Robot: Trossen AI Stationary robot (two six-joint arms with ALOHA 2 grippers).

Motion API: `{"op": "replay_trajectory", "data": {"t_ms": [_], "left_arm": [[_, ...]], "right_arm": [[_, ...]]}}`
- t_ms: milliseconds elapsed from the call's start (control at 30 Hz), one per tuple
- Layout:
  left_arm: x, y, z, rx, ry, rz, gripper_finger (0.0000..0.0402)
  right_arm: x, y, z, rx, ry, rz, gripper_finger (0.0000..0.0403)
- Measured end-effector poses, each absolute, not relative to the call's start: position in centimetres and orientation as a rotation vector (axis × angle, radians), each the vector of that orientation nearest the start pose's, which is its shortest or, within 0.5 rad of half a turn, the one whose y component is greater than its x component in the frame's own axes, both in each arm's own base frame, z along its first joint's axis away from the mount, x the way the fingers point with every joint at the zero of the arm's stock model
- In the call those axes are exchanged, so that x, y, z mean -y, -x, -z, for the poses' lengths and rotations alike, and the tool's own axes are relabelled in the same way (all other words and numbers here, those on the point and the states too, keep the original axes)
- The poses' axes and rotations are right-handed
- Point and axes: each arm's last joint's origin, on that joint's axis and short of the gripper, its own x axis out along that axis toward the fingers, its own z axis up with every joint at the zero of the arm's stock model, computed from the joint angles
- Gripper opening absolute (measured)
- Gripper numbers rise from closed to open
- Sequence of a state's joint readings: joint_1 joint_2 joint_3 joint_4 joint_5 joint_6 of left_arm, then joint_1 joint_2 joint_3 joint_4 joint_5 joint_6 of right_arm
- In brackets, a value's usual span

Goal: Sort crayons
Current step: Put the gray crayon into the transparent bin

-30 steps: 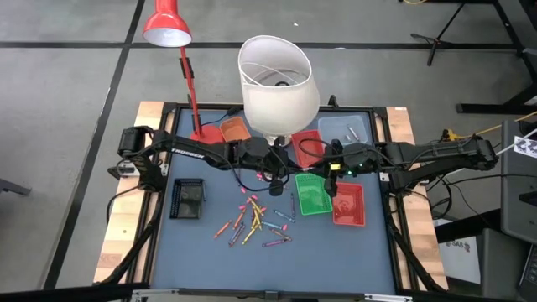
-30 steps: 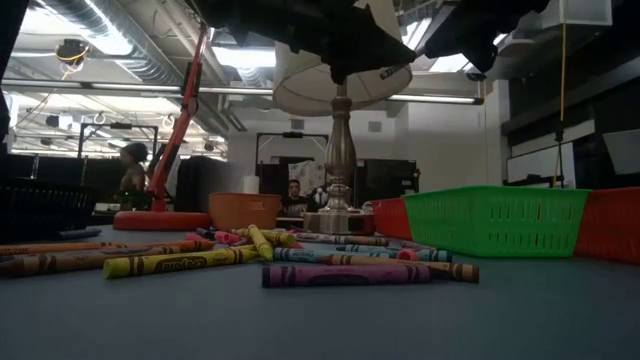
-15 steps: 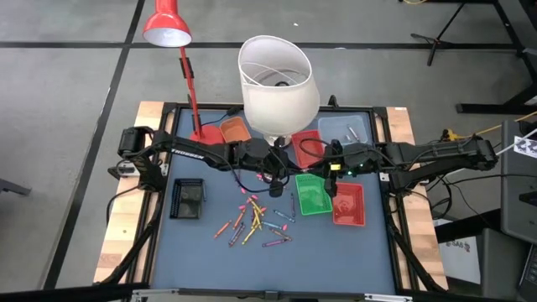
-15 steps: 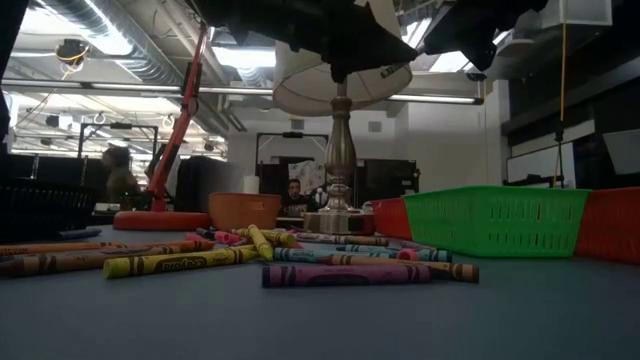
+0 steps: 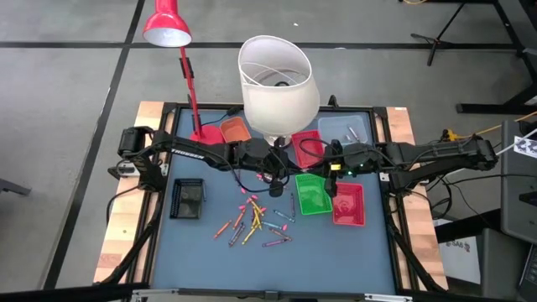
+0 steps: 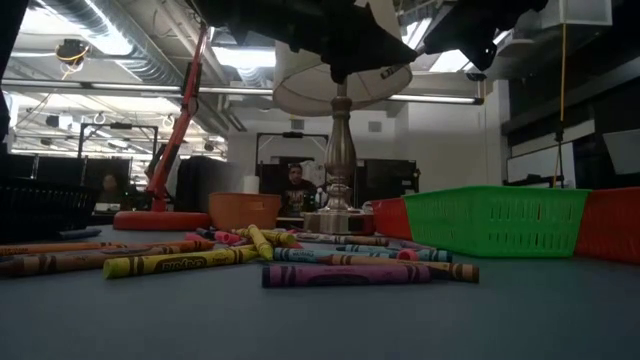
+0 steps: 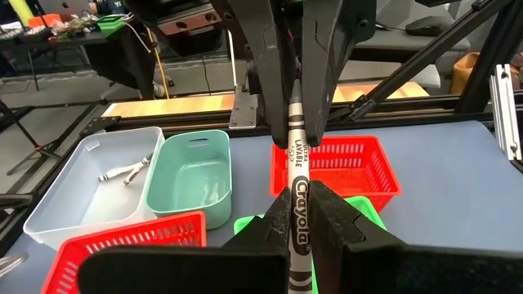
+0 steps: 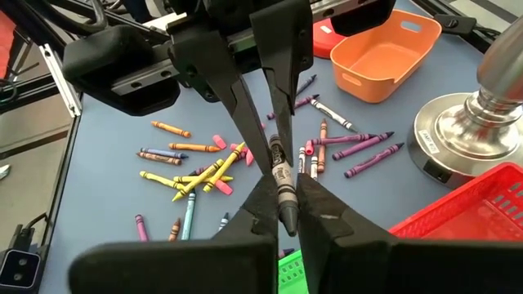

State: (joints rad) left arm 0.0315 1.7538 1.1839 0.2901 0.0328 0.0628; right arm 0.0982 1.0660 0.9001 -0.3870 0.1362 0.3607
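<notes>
Both grippers meet over the table's middle, each shut on one end of the same grey crayon (image 7: pixel 296 167), which is held in the air. My left gripper (image 7: pixel 299 224) shows in the high view (image 5: pixel 281 170), and my right gripper (image 8: pixel 283 208) faces it (image 5: pixel 325 168). Many loose crayons (image 5: pixel 256 220) in mixed colours lie flat on the blue mat in front of them. They also show in the low view (image 6: pixel 350 272) and the right wrist view (image 8: pixel 196 163). My left gripper pinches the crayon's labelled end (image 7: pixel 299 204) between its two fingers, which lie along the crayon and come level from the table's left. The crayon is clear of the table. My right gripper pinches the crayon's other end (image 8: pixel 283 189) between its two fingers, which come from the table's right and lie along it.
A lamp with a white shade (image 5: pixel 277 80) stands just behind the grippers, its metal base (image 8: pixel 478 114) close by. A green tray (image 5: pixel 312 195) and red trays (image 5: pixel 348 204) lie at the right, an orange one (image 5: pixel 235 128) and pale bins (image 5: pixel 352 130) at the back, a black one (image 5: pixel 187 199) at the left.
</notes>
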Motion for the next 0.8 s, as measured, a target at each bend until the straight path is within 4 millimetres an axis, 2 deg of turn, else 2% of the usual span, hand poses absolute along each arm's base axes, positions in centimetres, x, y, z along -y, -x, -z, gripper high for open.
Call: {"op": "replay_trajectory", "data": {"t_ms": [167,300,467,633,800], "left_arm": [[-1.2,-39.9,-25.5,-0.278,-0.053,0.010,0.0008],[-1.2,-39.9,-25.5,-0.278,-0.054,0.010,0.0011],[-1.2,-39.9,-25.4,-0.282,-0.047,0.012,0.0052],[-1.2,-39.8,-25.1,-0.324,-0.048,-0.005,0.0096],[-1.4,-39.6,-24.5,-0.384,-0.049,-0.026,0.0108]], "right_arm": [[-1.8,-22.5,-30.3,-0.535,-0.287,0.136,0.0032],[-1.8,-22.5,-30.2,-0.540,-0.280,0.135,0.0016],[-1.8,-22.5,-30.2,-0.544,-0.257,0.141,0.0013],[-1.6,-22.1,-29.6,-0.607,-0.227,0.205,0.0027],[-0.4,-21.2,-28.8,-0.716,-0.204,0.303,0.0014]]}}
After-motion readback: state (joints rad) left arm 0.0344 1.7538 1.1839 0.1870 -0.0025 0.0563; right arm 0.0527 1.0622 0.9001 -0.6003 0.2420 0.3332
